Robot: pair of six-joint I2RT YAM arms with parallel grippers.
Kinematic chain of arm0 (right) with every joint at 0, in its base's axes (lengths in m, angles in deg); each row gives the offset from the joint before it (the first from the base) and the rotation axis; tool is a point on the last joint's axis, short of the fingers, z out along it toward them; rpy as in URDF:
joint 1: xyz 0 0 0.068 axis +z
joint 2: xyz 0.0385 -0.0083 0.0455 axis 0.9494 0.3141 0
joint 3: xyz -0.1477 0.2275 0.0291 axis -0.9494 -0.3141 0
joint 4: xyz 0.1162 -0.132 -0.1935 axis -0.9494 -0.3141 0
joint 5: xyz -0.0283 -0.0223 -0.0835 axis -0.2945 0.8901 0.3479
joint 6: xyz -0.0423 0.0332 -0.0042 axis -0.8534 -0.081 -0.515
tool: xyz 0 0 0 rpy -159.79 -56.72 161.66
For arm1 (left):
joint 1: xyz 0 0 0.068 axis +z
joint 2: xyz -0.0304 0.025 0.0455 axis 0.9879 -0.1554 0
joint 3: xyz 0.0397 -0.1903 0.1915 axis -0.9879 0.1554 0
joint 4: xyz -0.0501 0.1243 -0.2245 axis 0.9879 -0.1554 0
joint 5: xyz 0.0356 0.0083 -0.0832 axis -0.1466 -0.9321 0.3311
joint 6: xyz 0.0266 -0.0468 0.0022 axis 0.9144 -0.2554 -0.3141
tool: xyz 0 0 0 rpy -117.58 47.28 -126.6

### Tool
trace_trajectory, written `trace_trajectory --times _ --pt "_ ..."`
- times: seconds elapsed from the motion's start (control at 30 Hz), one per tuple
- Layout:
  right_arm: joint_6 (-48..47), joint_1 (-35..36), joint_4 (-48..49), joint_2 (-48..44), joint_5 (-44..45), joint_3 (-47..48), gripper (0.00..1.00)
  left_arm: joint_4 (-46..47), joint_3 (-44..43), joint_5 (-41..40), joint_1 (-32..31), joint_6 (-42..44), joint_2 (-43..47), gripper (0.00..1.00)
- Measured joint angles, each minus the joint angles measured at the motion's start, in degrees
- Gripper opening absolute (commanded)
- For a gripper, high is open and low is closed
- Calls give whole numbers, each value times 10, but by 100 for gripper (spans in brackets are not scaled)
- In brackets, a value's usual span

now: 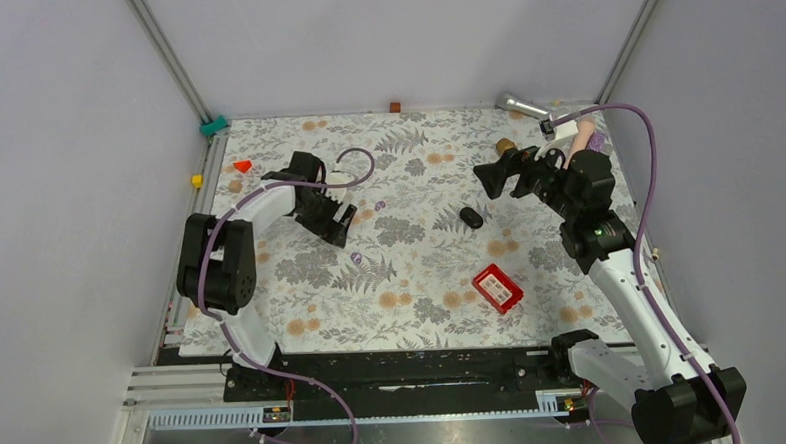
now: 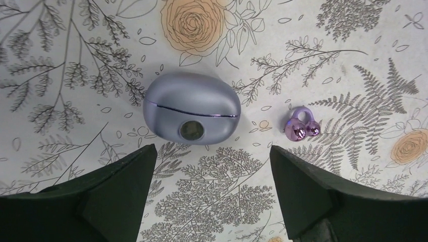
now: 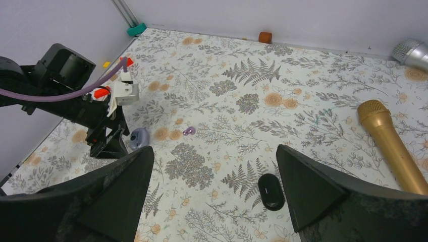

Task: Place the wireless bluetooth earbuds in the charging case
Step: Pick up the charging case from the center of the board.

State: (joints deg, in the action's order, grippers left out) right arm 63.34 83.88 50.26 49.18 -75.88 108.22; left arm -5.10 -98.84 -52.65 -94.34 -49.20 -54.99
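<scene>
A pale purple oval charging case (image 2: 191, 115) lies shut on the floral mat, also seen in the top view (image 1: 356, 257). To its right lies a small glossy purple earbud (image 2: 302, 124), apart from the case. My left gripper (image 2: 212, 151) is open just short of the case, touching nothing, and is seen from above (image 1: 337, 222). A shut black charging case (image 3: 271, 191) lies mid-mat (image 1: 471, 218). My right gripper (image 3: 214, 151) is open and empty, raised above the mat near the black case (image 1: 497, 175).
A red box (image 1: 497, 288) sits toward the near right. A gold microphone (image 3: 391, 143) and a silver microphone (image 1: 522, 104) lie at the far right. Small blocks sit near the far and left edges: brown-red (image 3: 265, 36), green (image 1: 213, 125), yellow (image 1: 196, 180), red cone (image 1: 241, 166).
</scene>
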Motion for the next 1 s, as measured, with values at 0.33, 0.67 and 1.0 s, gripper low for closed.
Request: trace_trajectory --times 0.33,0.67,1.0 --pt "2 -2 0 3 -2 0 100 17 0 0 0 -5 -22 78" --pt "3 -3 0 5 -5 0 100 32 0 0 0 -9 -36 75" --pt "3 -3 0 7 -11 -1 99 51 0 -6 0 -13 -44 75"
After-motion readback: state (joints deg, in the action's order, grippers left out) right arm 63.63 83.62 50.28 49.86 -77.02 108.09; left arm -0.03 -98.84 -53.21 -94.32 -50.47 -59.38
